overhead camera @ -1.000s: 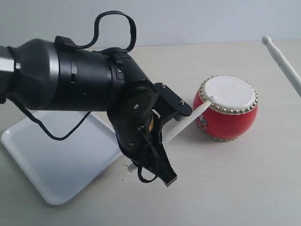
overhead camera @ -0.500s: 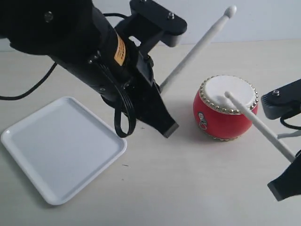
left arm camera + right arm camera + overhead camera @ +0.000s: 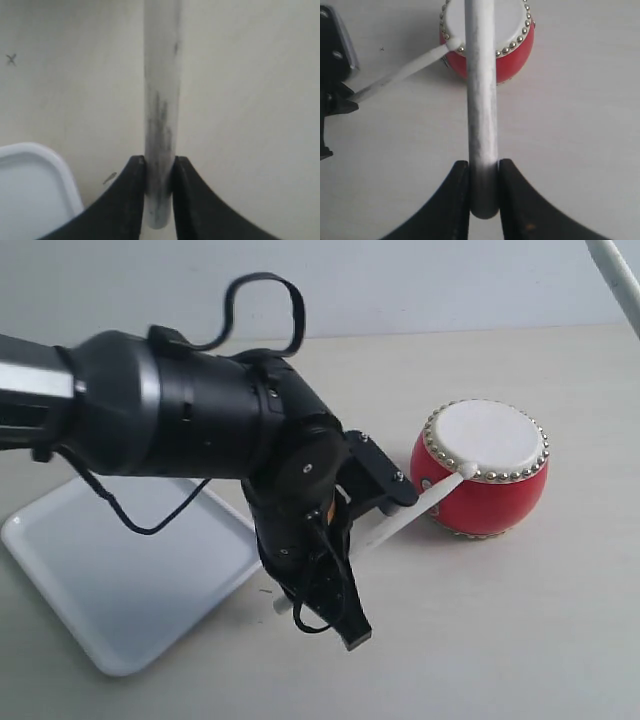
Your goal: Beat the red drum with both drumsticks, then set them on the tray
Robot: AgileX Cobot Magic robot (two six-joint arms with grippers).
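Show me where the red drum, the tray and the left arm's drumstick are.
red drum (image 3: 488,502), exterior view, on its glossy red side wall.
tray (image 3: 110,580), exterior view, on its bare white floor.
left drumstick (image 3: 418,508), exterior view, on the shaft just short of the drum.

Tray (image 3: 120,610) on the table (image 3: 480,640) at left, drum (image 3: 480,465) on it at right, left end effector (image 3: 159,165) between them, its drumstick (image 3: 420,510) tip touching the drum's left rim, second drumstick (image 3: 618,280) at far right edge.
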